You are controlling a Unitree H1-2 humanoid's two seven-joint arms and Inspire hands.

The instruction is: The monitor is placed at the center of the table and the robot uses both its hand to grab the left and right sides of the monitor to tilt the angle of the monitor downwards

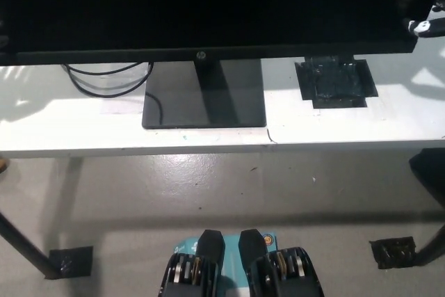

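The black monitor (208, 5) fills the top of the head view. Its lower bezel carries a small logo (200, 54), and its flat black stand base (174, 106) rests on the white table (334, 126). At the screen's right edge, only a small piece of my right hand (424, 27) shows, close against the monitor's lower right corner; its grip is hidden. A faint pale shape at the far left edge by the screen may be my left hand (3, 36), too dark to read.
Black cables (104, 78) loop on the table left of the stand. A black square patch (336, 83) lies right of it. The table's front edge runs across the middle, with grey floor and black table feet (69, 261) below.
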